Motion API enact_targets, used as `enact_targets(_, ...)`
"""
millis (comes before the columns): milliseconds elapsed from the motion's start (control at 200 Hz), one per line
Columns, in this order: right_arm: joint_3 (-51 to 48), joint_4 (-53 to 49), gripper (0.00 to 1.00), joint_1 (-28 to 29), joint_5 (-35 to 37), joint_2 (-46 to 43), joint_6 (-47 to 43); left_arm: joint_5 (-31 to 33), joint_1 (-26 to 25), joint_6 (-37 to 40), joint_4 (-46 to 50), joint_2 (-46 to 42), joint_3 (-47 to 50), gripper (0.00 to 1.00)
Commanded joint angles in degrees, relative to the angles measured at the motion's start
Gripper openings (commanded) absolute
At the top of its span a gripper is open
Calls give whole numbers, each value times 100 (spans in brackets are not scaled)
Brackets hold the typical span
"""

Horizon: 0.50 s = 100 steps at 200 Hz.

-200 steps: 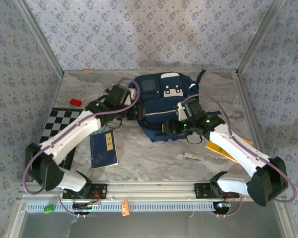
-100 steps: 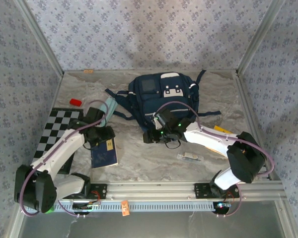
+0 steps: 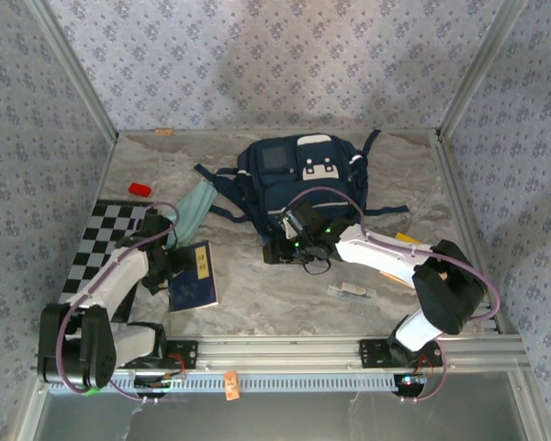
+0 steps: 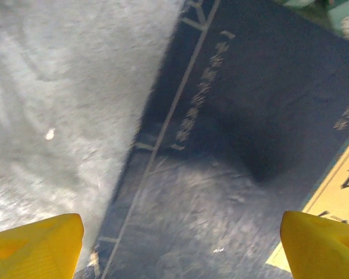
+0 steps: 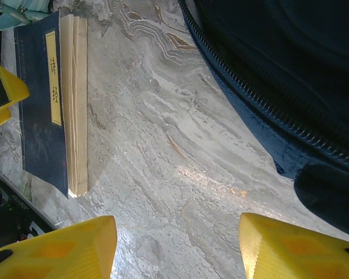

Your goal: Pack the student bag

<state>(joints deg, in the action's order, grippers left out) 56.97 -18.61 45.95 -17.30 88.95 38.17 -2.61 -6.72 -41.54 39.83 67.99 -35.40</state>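
Note:
The student bag (image 3: 298, 179) is a navy backpack with white patches, lying at the back middle of the table. Its zippered edge (image 5: 291, 70) fills the upper right of the right wrist view. My right gripper (image 3: 277, 251) hovers open just off the bag's near-left corner, and its yellow fingertips (image 5: 52, 250) have only bare marble between them. My left gripper (image 3: 170, 268) stands wide open right over a navy book (image 3: 193, 276), with its yellow fingertips (image 4: 35, 244) spread either side of the book's left edge. Neither gripper holds anything.
A teal face mask (image 3: 191, 207) lies between the book and the bag's straps. A checkered mat (image 3: 96, 243) and a small red object (image 3: 140, 189) are at the left. A yellow book (image 3: 413, 248) sits under the right arm, with a small grey-white object (image 3: 352, 291) in front.
My left arm has pulled back from the bag down to the navy book, with its jaws widening. My right arm swung left along the bag's near edge, then held still.

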Motion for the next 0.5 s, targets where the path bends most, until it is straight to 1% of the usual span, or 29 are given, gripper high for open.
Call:
enact_targets(0, 148, -146, 59, -72, 128, -11, 2, -554, 43, 172, -600, 147, 75, 88)
enact_targets(60, 132, -172, 59, -102, 132, -40, -16, -719, 46, 199, -702, 243, 93, 87)
enact_targets(170, 121, -238, 59, -162, 161, -79, -55, -918, -35, 174, -793, 295, 145, 82)
enact_targets(340, 130, -291, 59, -224, 201, -79, -106, -959, -702, -211, -1104, 112, 223, 75)
enact_targets(410, 160, -284, 59, -236, 190, -38, -117, -934, -989, -333, -1226, 131, 198, 75)
enact_targets(495, 209, -271, 59, -226, 167, 15, -98, -812, -1094, -354, -1106, 132, 98, 75)
